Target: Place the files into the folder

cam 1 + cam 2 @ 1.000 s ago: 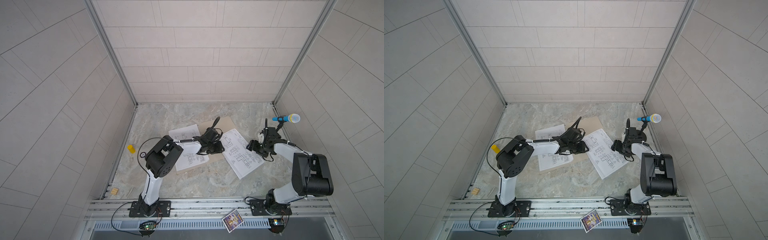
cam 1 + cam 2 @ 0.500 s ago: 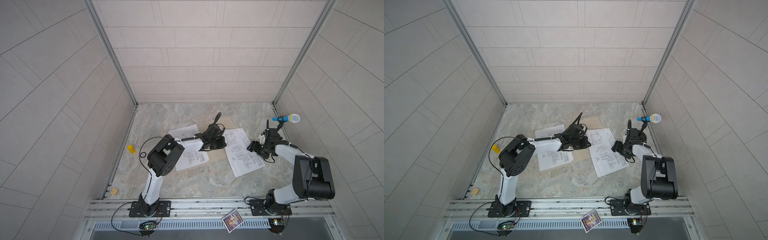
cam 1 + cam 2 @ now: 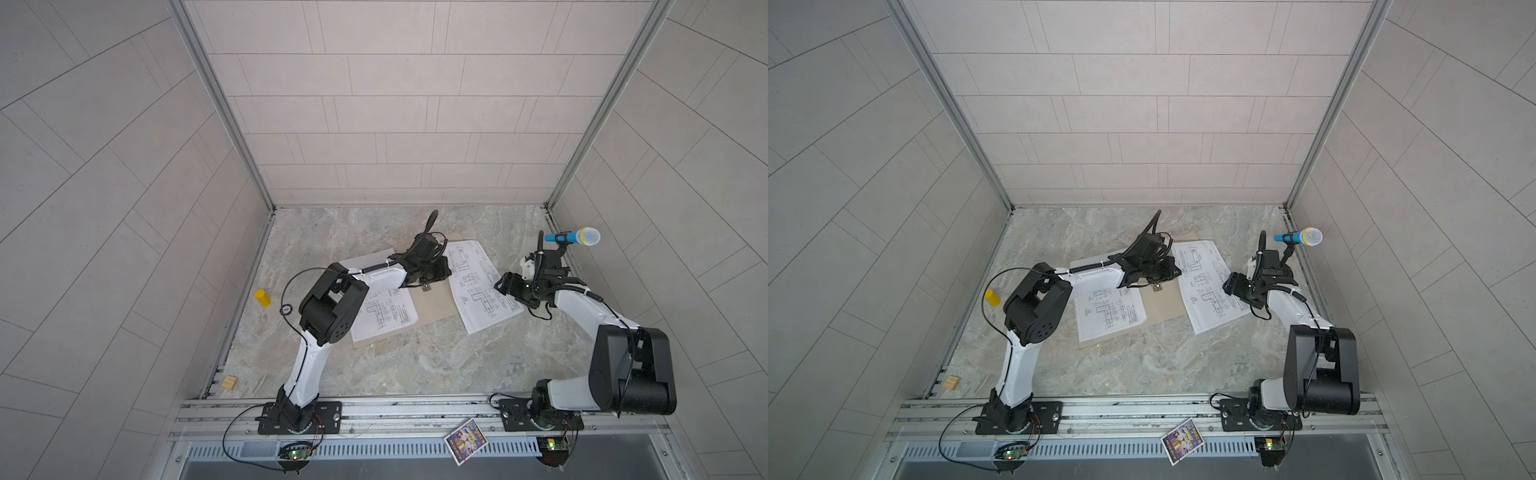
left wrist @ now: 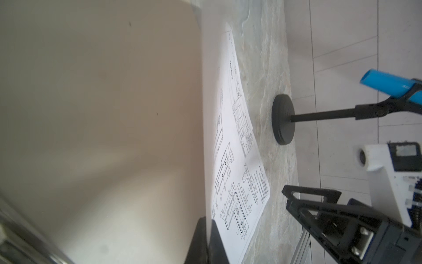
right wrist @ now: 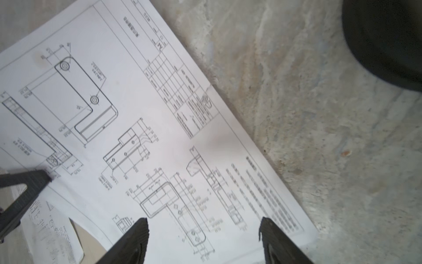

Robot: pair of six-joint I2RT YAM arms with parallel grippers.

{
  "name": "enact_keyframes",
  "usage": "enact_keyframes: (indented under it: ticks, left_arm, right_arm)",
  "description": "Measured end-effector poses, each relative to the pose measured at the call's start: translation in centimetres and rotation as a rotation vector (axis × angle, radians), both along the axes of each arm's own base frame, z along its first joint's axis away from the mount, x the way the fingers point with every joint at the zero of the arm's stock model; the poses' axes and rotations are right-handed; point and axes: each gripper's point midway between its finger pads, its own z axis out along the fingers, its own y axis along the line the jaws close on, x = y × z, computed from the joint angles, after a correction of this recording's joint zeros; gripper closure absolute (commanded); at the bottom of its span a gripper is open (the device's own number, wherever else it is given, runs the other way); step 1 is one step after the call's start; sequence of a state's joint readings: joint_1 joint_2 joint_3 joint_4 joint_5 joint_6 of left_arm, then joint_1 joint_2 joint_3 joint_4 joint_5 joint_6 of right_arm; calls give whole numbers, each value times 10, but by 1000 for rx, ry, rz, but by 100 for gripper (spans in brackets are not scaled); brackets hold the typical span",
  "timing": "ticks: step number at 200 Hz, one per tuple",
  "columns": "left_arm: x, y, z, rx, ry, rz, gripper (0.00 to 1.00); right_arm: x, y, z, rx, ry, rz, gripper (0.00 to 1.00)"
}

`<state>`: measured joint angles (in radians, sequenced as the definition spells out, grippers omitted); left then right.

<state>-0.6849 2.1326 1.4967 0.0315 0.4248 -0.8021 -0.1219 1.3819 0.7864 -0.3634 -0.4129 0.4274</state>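
Marble table (image 3: 415,365), tan folder (image 3: 432,305) lying open mid-table, one file (image 3: 384,313) on its left half, second file (image 3: 478,286) overlapping its right edge, my left gripper (image 4: 207,226) clamped, seemingly pinching that sheet's edge, my right gripper (image 5: 203,240) gaping above it.

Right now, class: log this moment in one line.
left gripper: shut on right drawing sheet | right gripper: open above it | folder: open

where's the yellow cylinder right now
In both top views the yellow cylinder sits on the marble tabletop at the left, near the left wall, just left of the left arm's elbow.
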Motion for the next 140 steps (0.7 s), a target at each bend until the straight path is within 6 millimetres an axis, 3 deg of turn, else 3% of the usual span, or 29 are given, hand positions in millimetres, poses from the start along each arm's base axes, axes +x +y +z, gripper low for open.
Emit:
enact_keyframes:
  ticks: [37, 104, 140]
  left_arm:
    - [25, 14, 10, 35, -34, 8, 100]
    - [25, 34, -25, 130, 36, -36, 100]
    - [31, 46, -27, 134, 50, -29, 100]
  right_arm:
    - [8, 34, 4, 15, -20, 91, 22]
    - [21, 98, -23, 20, 35, 236, 25]
    - [27, 120, -25, 26, 24, 268, 26]
